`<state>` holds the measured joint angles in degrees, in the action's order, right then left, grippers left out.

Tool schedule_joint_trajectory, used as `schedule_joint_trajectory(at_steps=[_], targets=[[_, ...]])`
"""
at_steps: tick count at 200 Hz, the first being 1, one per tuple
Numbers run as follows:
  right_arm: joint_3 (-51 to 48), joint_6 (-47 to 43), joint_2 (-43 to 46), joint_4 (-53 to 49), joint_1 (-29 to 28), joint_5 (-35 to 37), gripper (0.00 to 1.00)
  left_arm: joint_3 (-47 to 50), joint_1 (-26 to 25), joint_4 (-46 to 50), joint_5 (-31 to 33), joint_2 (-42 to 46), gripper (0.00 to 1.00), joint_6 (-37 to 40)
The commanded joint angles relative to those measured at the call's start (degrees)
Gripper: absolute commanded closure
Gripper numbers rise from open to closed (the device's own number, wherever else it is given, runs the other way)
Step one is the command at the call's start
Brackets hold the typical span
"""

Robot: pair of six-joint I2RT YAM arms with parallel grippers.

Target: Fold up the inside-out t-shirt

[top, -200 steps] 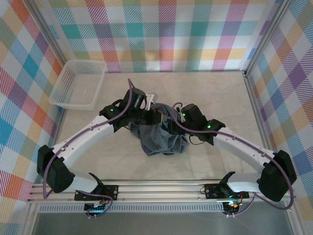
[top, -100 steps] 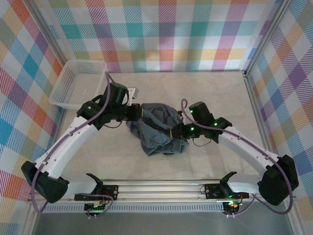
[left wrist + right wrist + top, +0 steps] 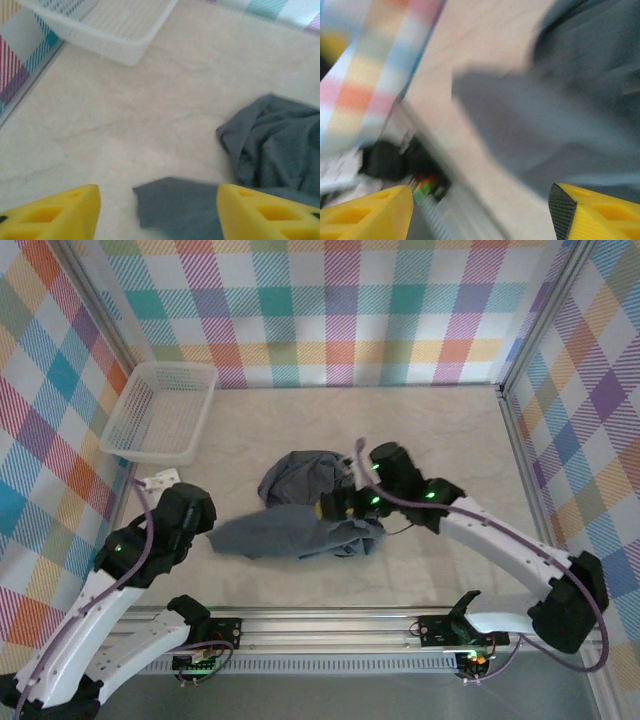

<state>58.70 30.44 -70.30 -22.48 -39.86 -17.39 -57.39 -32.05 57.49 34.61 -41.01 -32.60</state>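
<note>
Two pincers gape wide, gripping nothing: left pincer (image 3: pixel 158 207) at t-shirt (image 3: pixel 290 530) corner; right pincer (image 3: pixel 482 210) over crumpled cloth.

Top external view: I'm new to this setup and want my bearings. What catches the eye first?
A crumpled blue-grey t-shirt lies mid-table, one flap stretched toward the left gripper, whose yellow jaws stand open. The right gripper hangs open over the heap, and a white mesh basket sits in the far left corner.
</note>
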Motion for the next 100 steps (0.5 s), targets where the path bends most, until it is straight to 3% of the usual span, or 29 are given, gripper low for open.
schedule_joint_trajectory(at_steps=[1,21,32,46,68,78,100], targets=[[-1.07,2.42,-3.25,-5.2,6.13,17.12,0.27,-2.11,0.42,-10.44,-8.4,-4.92,0.32,3.05],[0.69,-1.87,-10.65,-2.91,8.62,18.82,0.24,-7.07,0.33,-17.37,-30.35,-17.66,0.31,4.13],[2.87,-4.8,-15.63,-0.83,8.89,18.4,0.22,-9.47,0.0,-20.04,-38.65,-25.75,0.31,4.04],[6.79,-7.35,-22.26,0.7,9.26,16.75,0.2,-12.79,-0.45,-21.31,-42.4,-35.44,0.27,5.14],[13.09,-8.78,-32.25,1.88,9.23,15.72,0.22,-17.66,-0.44,-22.7,-41.77,-48.04,0.22,9.25],[15.3,-9.2,-35.37,2.48,9.4,15.91,0.32,-20.02,-0.46,-22.8,-43.57,-54.0,0.21,11.22],[18.81,-9.08,-37.93,0.99,10.21,13.81,0.81,-23.88,-0.68,-24.42,-51.95,-65.03,0.22,13.42]])
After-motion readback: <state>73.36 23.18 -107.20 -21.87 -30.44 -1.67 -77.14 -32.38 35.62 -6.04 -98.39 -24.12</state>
